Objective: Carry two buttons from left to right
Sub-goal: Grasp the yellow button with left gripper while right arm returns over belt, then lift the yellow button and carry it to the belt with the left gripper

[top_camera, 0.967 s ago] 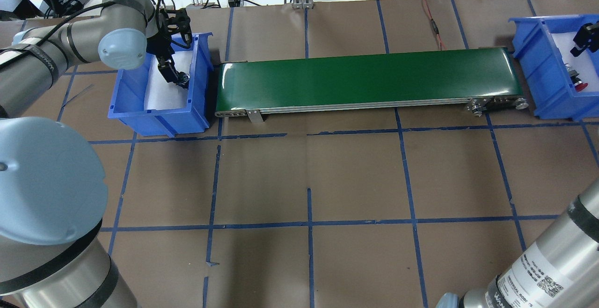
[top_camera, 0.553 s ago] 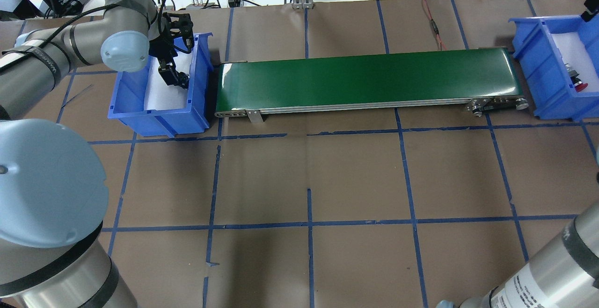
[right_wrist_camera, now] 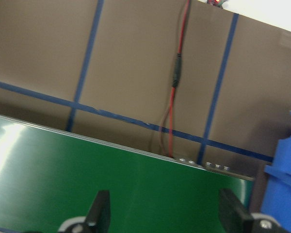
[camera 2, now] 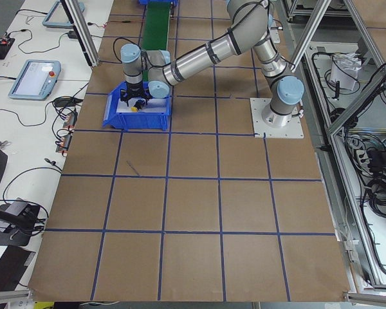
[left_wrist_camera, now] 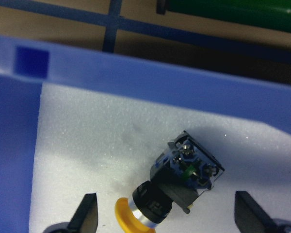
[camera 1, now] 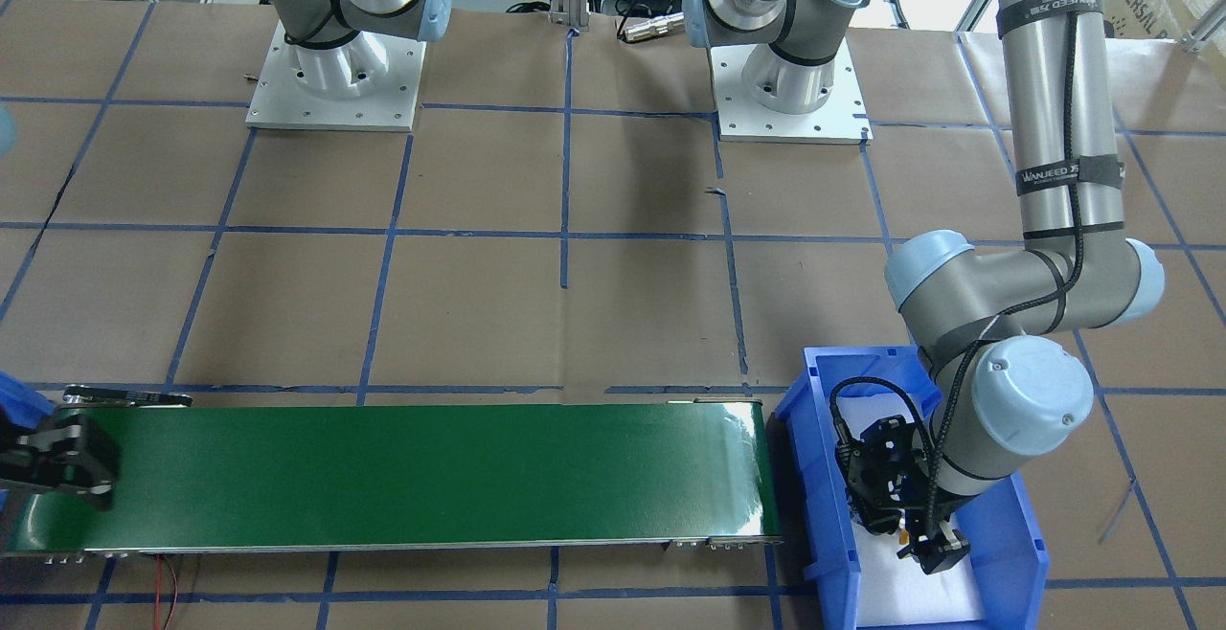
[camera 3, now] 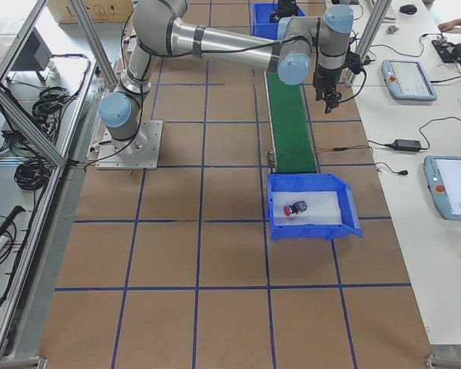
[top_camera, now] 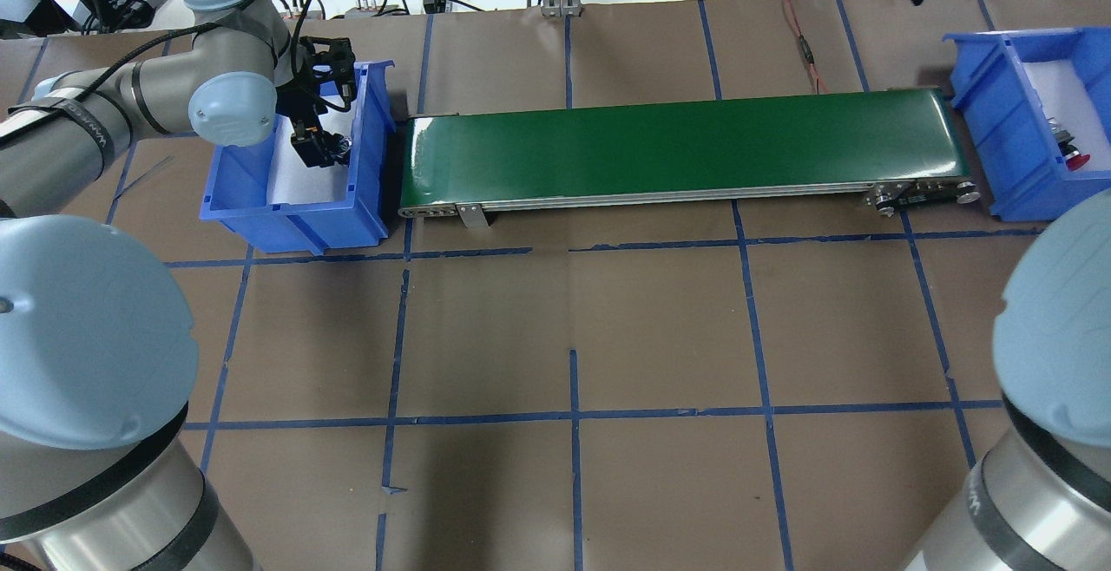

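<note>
Left pincer (left_wrist_camera: 166,209) hangs spread wide in the bin (left_wrist_camera: 136,63) by the counter's far left corner; yellow button (left_wrist_camera: 177,180) lies between my fingers (left_wrist_camera: 87,213), long axis slanting, block end toward the belt (left_wrist_camera: 242,12).

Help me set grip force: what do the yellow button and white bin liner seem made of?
The yellow button: glossy cap looks like plastic, the bright ring beneath it like metal, the black collar and blue-grey block like matte plastic. The white liner: probably foam, given its grainy, sparkling texture.
</note>
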You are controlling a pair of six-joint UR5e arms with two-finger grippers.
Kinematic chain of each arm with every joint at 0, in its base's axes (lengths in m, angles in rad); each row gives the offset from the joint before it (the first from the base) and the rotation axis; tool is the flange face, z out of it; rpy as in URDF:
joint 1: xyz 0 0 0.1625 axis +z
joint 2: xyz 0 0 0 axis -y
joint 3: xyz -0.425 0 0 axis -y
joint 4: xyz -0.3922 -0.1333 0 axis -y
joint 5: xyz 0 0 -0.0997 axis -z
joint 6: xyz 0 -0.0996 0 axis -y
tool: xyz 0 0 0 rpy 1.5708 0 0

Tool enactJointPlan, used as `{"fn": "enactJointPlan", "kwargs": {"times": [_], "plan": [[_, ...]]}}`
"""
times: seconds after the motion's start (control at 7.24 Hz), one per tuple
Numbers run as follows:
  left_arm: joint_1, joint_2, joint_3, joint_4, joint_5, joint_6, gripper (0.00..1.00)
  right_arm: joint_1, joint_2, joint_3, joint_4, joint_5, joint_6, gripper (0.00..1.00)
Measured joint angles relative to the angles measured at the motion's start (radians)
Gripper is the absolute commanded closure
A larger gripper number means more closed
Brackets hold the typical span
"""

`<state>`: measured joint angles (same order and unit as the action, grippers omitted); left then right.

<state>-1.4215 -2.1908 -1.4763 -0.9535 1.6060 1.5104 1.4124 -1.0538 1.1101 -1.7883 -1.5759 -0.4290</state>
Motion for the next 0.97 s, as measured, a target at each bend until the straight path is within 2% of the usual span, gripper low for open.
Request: {"fn": "enactJointPlan", "kwargs": {"times": [0.41,0.69,0.97], "plan": [[-0.006,-0.004,-0.001,0.006,-0.001,-0.009,0.0,0.164,-0.042,0.004,0.052,-0.001,0.328,0.12],[-0.011,-0.004,-0.002,0.013,0.0,-0.016,0.29,0.193,-0.112,0.025,0.185,0.002,0.413,0.05],[-0.014,-0.005,-0.004,0.028,-0.001,-0.019,0.35,0.196,-0.22,0.122,0.229,0.003,0.42,0.05]]}}
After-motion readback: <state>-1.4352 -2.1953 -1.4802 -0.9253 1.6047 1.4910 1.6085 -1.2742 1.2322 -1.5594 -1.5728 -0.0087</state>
